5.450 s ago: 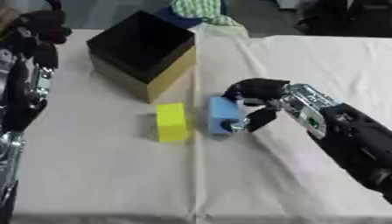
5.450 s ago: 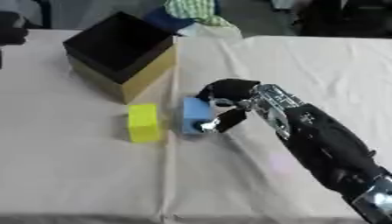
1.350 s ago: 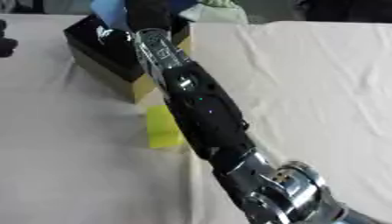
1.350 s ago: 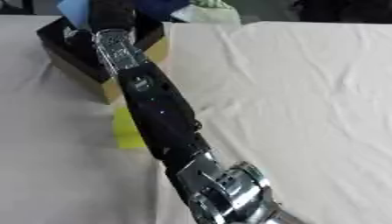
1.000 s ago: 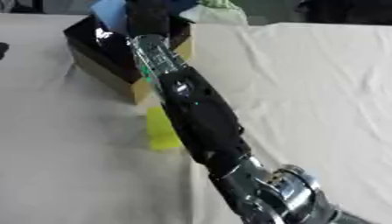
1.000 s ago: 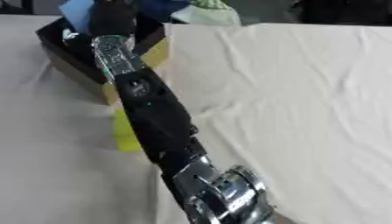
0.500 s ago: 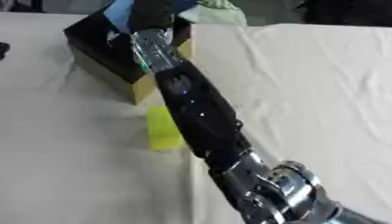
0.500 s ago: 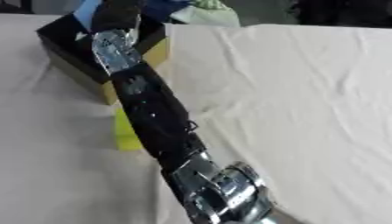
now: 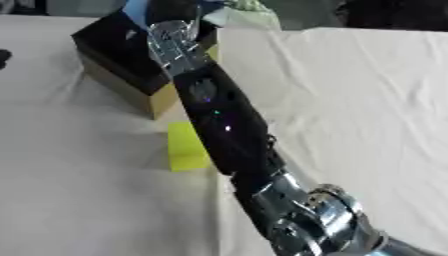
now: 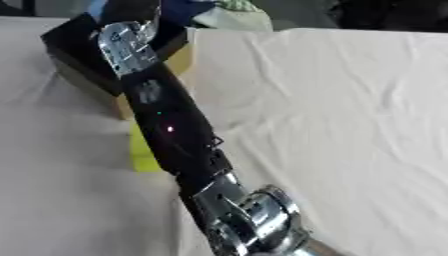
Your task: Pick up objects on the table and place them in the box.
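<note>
Blue block [image 9: 136,8]: sliver visible above black box [image 9: 112,42], at right hand [image 9: 172,12]. Hand over box opening; finger state cannot tell. Yellow block [image 9: 186,147] on white tablecloth [image 9: 350,100], beside forearm, near box.

A table [image 9: 367,100] covered in a creased white cloth [image 10: 350,115] filled most of both views and lay slightly askew. Soft, even light fell on it, with faint shadows in the folds. At the far edge sat a crumpled pale green and white fabric [image 9: 249,12]. Beyond the table the room was dark [image 9: 394,12] and blurred; nothing there could be made out.
</note>
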